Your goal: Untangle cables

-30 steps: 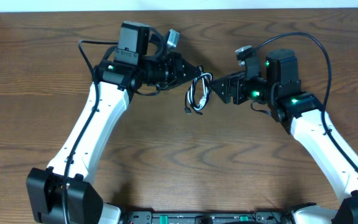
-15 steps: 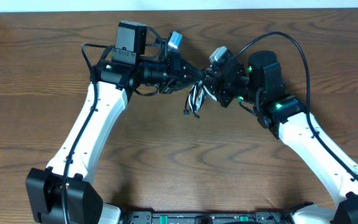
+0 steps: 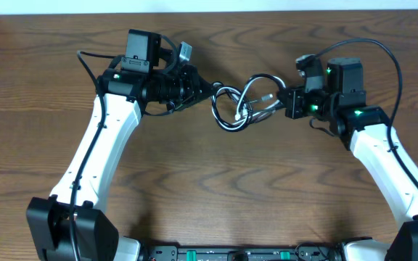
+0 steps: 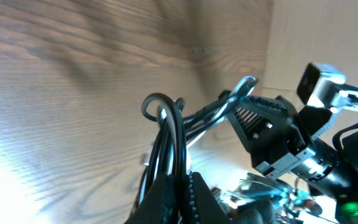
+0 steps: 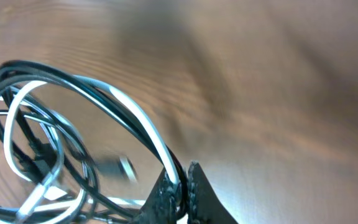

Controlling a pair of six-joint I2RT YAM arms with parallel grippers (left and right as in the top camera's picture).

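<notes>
The cables (image 3: 247, 107), thin black and white cords tangled in loops, hang stretched between my two grippers over the middle of the table. My left gripper (image 3: 210, 93) is shut on the left end of the bundle. In the left wrist view its jaws (image 4: 183, 186) pinch several black cables (image 4: 178, 134). My right gripper (image 3: 280, 101) is shut on the right end. Up close in the right wrist view, the right gripper (image 5: 182, 186) clamps a white and a black cable (image 5: 135, 112). A small plug end (image 5: 120, 167) dangles blurred inside the loops.
The wooden table (image 3: 209, 188) runs to a pale wall along its far edge (image 3: 267, 6). Thick black cords (image 3: 85, 61) (image 3: 383, 54) fixed to the arms arc above the left arm and the right arm.
My right gripper has shut on the cables and pulled back to the right. The left gripper drew slightly left. The bundle has spread from a small hanging clump into wide loops.
</notes>
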